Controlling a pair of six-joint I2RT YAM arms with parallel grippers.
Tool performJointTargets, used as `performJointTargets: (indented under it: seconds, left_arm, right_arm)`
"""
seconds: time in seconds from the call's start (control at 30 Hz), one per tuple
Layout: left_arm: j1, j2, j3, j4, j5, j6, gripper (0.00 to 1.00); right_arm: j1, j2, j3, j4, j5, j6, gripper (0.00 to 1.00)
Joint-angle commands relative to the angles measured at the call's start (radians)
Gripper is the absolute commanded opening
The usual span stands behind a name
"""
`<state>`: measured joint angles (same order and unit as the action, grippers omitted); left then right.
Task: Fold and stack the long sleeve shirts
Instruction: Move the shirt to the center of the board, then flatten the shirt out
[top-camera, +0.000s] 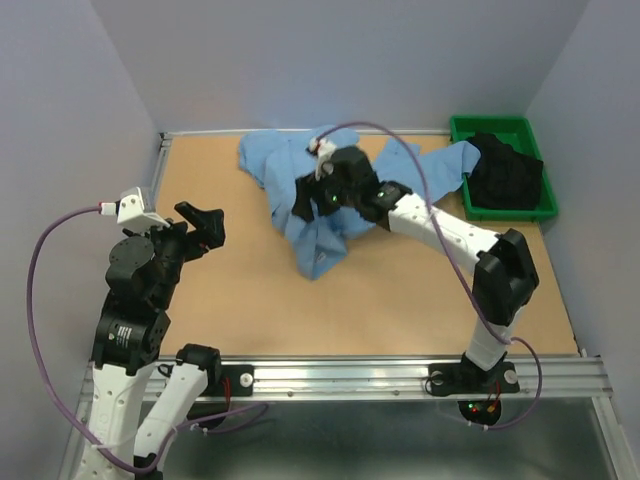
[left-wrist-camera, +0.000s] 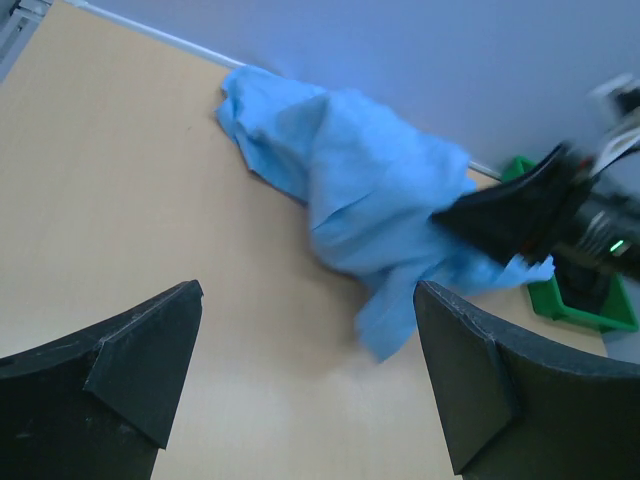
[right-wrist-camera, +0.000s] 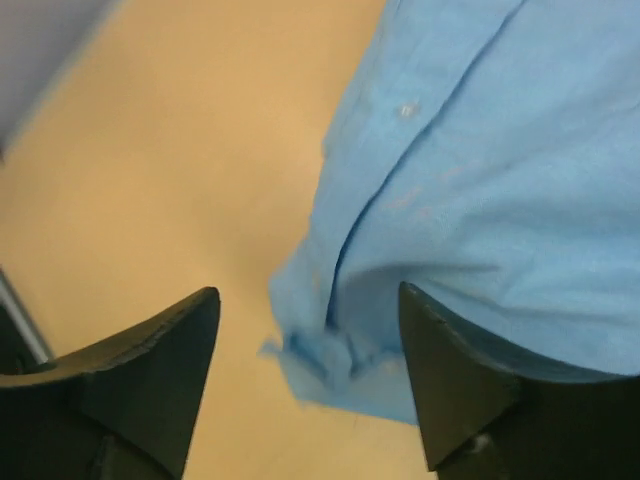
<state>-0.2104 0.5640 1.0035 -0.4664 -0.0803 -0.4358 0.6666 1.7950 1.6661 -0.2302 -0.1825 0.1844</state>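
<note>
From above, the light blue shirt (top-camera: 268, 160) lies crumpled against the far edge of the tabletop (top-camera: 400, 290), around its middle. One sleeve trails right toward the green bin (top-camera: 490, 125) in the far right corner, where a dark garment (top-camera: 505, 175) sits. The right tool (top-camera: 301, 204) is well up above the heap. The left tool (top-camera: 207, 225) hangs near the left edge, well apart from the cloth.

Left wrist view: its fingers are spread wide with nothing between them, and the shirt is out ahead, rumpled, nowhere near flat.

Right wrist view: fingers apart, bare tabletop below them on the left, and a bunched bit of hem right by the gap. It's pinching nothing that I can see.

The trouble I'd watch for is closing on that bunch, which could take several layers at once, so the whole heap would drag instead of opening out. That sleeve near the bin could also snag on the rim if the shirt is hauled toward the near edge. With only one tool working, the thin fabric may slide and not spread.
</note>
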Motion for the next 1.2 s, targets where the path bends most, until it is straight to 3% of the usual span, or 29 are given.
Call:
performJointTargets:
  seconds: [0.0,0.13,0.33,0.47,0.7,0.83,0.97,1.17]
  left_arm:
    - [-0.004,-0.01,0.014,0.009,-0.01,0.005,0.99]
    - [-0.004,0.005,-0.02,0.023,0.017,-0.006,0.99]
    - [-0.004,0.063,-0.078,0.074,0.102,-0.027,0.99]
    - [-0.004,0.106,-0.133,0.119,0.128,-0.037,0.99]
    - [-0.004,0.235,-0.232,0.186,0.264,-0.058,0.99]
    - [-0.009,0.329,-0.279,0.219,0.333,-0.06,0.99]
    - [-0.076,0.396,-0.283,0.284,0.34,-0.05,0.99]
    - [-0.251,0.543,-0.194,0.305,0.275,-0.012,0.99]
  right_arm:
    - [0.114,-0.107,-0.25,0.037,-0.077,0.067,0.86]
    - [0.104,-0.238,-0.409,0.016,0.122,0.084,1.0]
    - [-0.105,-0.269,-0.445,-0.06,0.274,0.136,0.99]
    - [-0.189,-0.246,-0.483,-0.06,0.276,0.156,0.99]
    - [-0.196,-0.178,-0.531,-0.058,0.123,0.155,0.88]
    - [-0.196,-0.207,-0.595,-0.058,0.182,0.205,0.88]
    - [-0.208,-0.243,-0.649,-0.06,0.411,0.263,0.9]
    - [-0.338,-0.234,-0.661,-0.06,0.463,0.334,0.91]
